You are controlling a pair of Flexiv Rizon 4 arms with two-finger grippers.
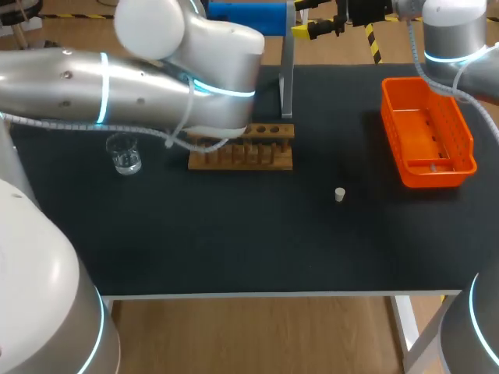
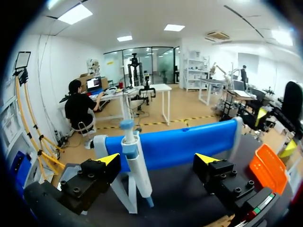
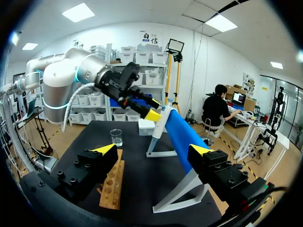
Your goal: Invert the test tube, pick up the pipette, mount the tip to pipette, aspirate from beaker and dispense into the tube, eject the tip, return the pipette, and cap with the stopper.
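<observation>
A white pipette (image 2: 136, 163) with a blue top hangs on its white stand (image 1: 288, 74) at the back of the table, in front of a blue bar (image 2: 184, 144). My left gripper (image 2: 157, 160) is open around it, with the pipette close to one finger and the other finger well apart. The right wrist view shows the same: my left gripper (image 3: 144, 105) at the pipette (image 3: 158, 126). My right gripper (image 3: 154, 151) is open and holds nothing; it hangs at the back right (image 1: 320, 29). The wooden tube rack (image 1: 242, 152), glass beaker (image 1: 125, 153) and small white stopper (image 1: 340, 194) stand on the black mat. I cannot see a test tube.
An orange basket (image 1: 425, 132) lies at the right of the mat. My left arm (image 1: 156, 74) reaches over the rack's back left part and hides it. The rack (image 3: 112, 187) and beaker (image 3: 116, 137) lie ahead of my right gripper.
</observation>
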